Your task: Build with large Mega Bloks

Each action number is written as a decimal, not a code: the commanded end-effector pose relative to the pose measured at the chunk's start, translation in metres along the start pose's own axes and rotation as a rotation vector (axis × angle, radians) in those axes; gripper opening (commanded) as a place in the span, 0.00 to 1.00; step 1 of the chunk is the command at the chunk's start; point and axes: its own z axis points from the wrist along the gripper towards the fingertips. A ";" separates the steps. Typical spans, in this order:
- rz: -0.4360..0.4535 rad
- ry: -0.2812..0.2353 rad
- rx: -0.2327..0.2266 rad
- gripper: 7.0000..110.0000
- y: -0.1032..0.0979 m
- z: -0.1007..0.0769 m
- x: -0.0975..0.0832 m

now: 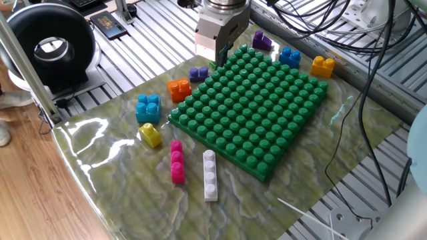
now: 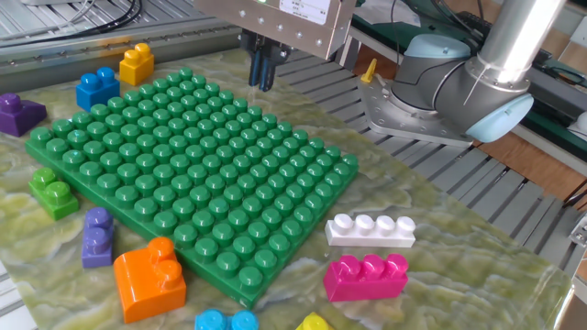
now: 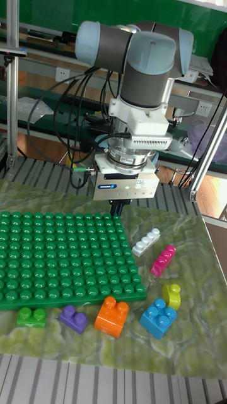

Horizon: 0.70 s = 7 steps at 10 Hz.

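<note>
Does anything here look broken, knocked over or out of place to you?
Nothing stands out. The loose bricks lie scattered around the green baseplate, none on it yet, and none look damaged. The gripper hangs over the baseplate's edge, holding nothing. The orange brick sits upright beside the plate.

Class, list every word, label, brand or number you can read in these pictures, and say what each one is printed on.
None can be read.
Label on the pincer body: too small and blurred.
Dark print on the pincer's white housing, other fixed view: too small.
Blocks such as the white block and the green baseplate: no print seen.
</note>
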 end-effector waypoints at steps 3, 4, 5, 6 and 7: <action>0.010 -0.016 0.008 0.00 -0.002 -0.001 -0.004; 0.013 -0.020 0.009 0.00 -0.003 -0.001 -0.005; 0.020 -0.024 0.003 0.00 -0.001 -0.001 -0.006; 0.014 -0.036 -0.006 0.00 0.000 0.002 -0.013; 0.011 -0.042 -0.004 0.00 0.000 0.006 -0.019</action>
